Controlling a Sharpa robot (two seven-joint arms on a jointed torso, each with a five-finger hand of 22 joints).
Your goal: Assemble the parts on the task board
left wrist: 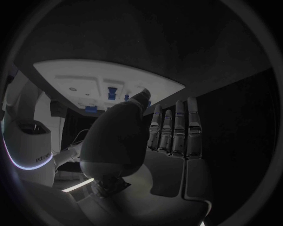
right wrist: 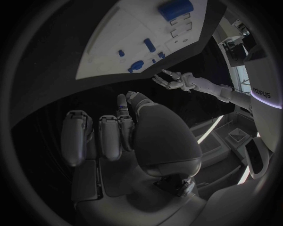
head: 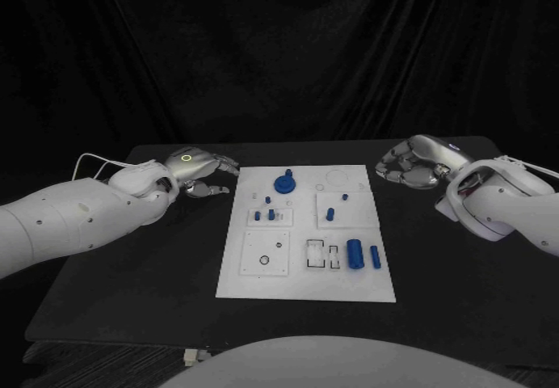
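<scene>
The white task board (head: 305, 279) lies in the middle of the black table. On it stand a large blue knob (head: 284, 183), several small blue pegs (head: 271, 214), one more peg (head: 329, 214), a thick blue cylinder (head: 354, 253) and a slim blue pin (head: 375, 256). My left hand (head: 200, 171) hovers just off the board's far left corner and holds nothing. My right hand (head: 413, 163) hangs off the far right corner, also empty, its fingers loosely bent. The left wrist view shows the left hand's fingers (left wrist: 177, 127) straight, with the board (left wrist: 88, 73) beyond. In the right wrist view the board (right wrist: 118, 37) carries the cylinder (right wrist: 175, 8).
Black table surface (head: 128, 275) surrounds the board on both sides and in front. A black curtain closes the back. Empty slots (head: 317, 253) and a round hole (head: 264, 259) mark the board's near half. My left hand (right wrist: 177, 82) also appears in the right wrist view, its fingers spread.
</scene>
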